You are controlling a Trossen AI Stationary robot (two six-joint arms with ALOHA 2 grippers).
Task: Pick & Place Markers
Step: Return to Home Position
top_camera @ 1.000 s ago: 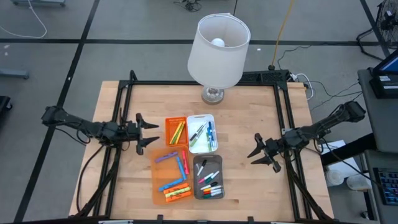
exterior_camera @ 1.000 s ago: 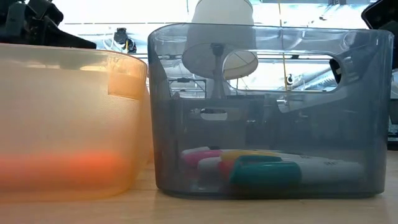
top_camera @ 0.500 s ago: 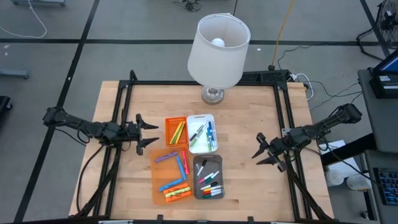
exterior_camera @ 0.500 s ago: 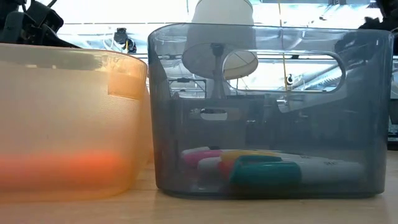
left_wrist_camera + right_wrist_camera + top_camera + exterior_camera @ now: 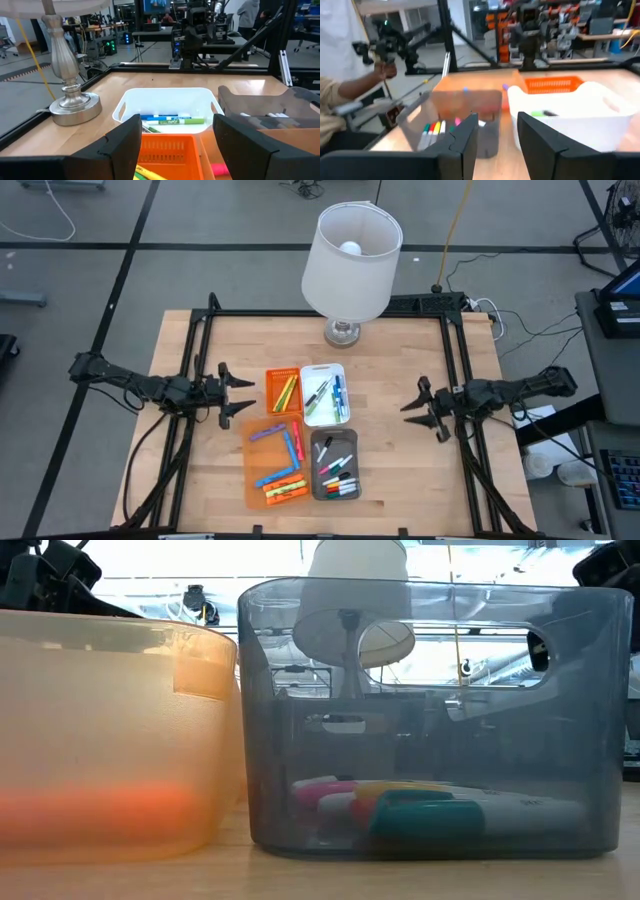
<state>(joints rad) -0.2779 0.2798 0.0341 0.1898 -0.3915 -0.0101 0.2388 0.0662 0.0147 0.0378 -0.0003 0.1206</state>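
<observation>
Markers (image 5: 338,470) all lie inside four trays at the middle of the table (image 5: 400,480); none shows on the bare wood. Judging by that, the sorting looks finished, and only drawing the arms back to rest is left.

In the grey bin (image 5: 336,432) they lie flat, mostly crosswise with a slight slant. The low view shows them on its floor, long axes running side to side, with pink, yellow and teal caps. In the white tray (image 5: 325,366) a blue one runs lengthwise toward the lamp (image 5: 352,260) and a green one slants. The small orange tray (image 5: 283,371) holds yellow and green ones on a diagonal. The large orange tray (image 5: 262,455) has a purple one crosswise at its far end, a pink one lengthwise, and orange ones crosswise at its near end.

The left gripper (image 5: 232,393) hangs near the small orange tray, fingers spread and empty. The right gripper (image 5: 425,410) hangs well apart on the other side, likewise spread and empty.
</observation>
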